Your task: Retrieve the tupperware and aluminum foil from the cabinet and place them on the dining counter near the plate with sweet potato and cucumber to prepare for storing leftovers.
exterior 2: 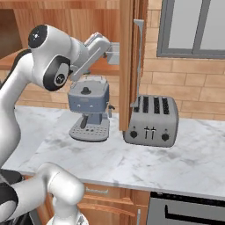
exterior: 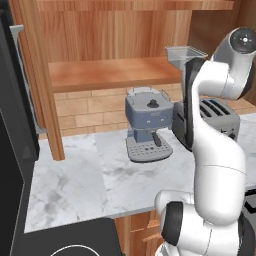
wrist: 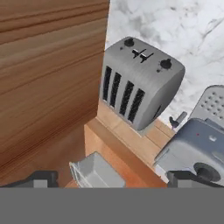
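A white robot arm reaches up into a brown wooden cabinet (exterior: 107, 35) above a marble tabletop (exterior: 90, 175), its claw (wrist: 111, 177) held at the right end of the cabinet's shelf (exterior: 110, 74). A small clear plastic container (exterior: 185, 54) sits at that end of the shelf, between the two dark fingertips (wrist: 41, 178), which stand spread well apart on either side of it and do not touch it. Below the shelf, a blue-grey coffee machine (exterior: 148, 125) stands on the tabletop, with a silver toaster (exterior 2: 151, 119) just to its right.
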Tool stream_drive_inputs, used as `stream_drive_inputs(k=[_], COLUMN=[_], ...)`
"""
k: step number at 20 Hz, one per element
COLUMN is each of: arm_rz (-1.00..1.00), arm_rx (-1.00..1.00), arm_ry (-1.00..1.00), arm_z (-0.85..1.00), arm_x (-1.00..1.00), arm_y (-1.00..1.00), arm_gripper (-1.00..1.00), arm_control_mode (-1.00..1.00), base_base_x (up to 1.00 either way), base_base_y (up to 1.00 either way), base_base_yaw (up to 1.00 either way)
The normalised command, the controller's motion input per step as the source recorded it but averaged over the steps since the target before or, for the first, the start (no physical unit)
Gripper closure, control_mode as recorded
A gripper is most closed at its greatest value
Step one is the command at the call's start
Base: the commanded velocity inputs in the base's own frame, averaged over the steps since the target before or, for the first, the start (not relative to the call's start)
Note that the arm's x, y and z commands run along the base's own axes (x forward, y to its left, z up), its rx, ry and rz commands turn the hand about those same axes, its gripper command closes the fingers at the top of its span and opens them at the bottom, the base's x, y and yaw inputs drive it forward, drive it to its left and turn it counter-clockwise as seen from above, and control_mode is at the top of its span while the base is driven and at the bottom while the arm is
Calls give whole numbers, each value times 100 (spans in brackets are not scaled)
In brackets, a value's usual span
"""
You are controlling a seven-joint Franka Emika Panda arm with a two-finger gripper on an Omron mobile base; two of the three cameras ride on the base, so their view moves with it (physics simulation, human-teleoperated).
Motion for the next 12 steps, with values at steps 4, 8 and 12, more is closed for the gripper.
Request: stream_drive_inputs(k=[4, 8, 12], arm_rz=[0, 7, 13], arm_rx=[-27, -45, -47], arm_ry=[20, 22, 23], arm_z=[-8, -39, -33], arm_x=[32, 19, 17], arm_y=[0, 0, 0], arm_gripper=[-100, -100, -100], arm_control_mode=[-100, -100, -100], base_base_x=[0, 0, 0], base_base_y=[0, 0, 0], base_base_yaw=[0, 0, 0])
